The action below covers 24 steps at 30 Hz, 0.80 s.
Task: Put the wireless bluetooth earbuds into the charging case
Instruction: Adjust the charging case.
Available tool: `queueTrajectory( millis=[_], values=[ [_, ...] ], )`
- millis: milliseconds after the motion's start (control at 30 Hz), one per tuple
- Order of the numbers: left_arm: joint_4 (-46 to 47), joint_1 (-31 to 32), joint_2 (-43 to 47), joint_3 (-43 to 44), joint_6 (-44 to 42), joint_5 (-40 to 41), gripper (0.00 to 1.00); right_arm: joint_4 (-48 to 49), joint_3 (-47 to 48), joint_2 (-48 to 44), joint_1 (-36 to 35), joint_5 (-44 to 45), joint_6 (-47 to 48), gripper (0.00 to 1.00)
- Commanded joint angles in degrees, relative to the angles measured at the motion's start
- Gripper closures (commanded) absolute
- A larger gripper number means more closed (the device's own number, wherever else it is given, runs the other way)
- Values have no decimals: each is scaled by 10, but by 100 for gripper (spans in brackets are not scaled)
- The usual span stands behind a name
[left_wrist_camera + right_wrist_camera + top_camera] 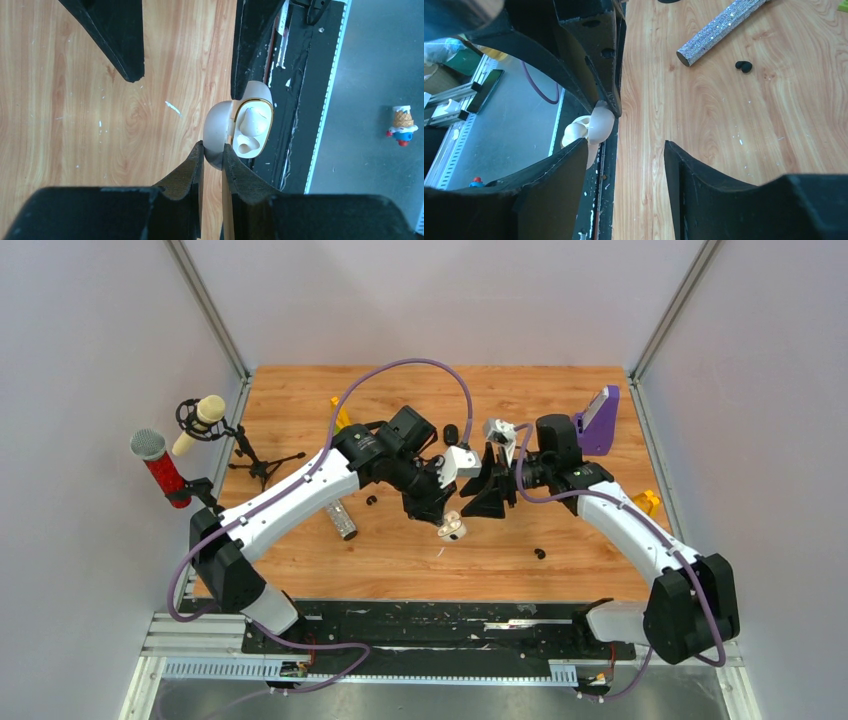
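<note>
My left gripper [214,147] is shut on the lid of an open white charging case [218,127], held above the table near its front edge. A white earbud [253,121] sits in one socket of the gold-rimmed body; the socket beside it is empty. In the top view the case [451,530] hangs below the left gripper [440,515]. My right gripper [490,490] faces it, open, with bare table between its fingers. In the right wrist view one fingertip [583,145] overlaps the case [599,122]. Black earbuds [744,66] lie loose on the table.
A glittery silver cylinder [341,520] lies left of the grippers. A lone black earbud [540,554] sits front right, another [372,501] by the left arm. A dark case [451,432], a purple device [600,420] and two microphones [160,465] stand further off.
</note>
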<state>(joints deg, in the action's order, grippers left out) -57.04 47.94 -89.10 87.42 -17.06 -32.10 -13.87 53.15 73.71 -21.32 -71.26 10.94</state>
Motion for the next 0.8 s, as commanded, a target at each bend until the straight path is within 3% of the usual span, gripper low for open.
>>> queueTrajectory(
  millis=[0, 767],
  values=[
    [0, 5, 1, 6, -8, -9, 82, 11, 13, 6, -19, -18, 7, 43],
    [-5, 12, -9, 12, -9, -9, 81, 11, 12, 4, -57, 44, 31, 59]
  ],
)
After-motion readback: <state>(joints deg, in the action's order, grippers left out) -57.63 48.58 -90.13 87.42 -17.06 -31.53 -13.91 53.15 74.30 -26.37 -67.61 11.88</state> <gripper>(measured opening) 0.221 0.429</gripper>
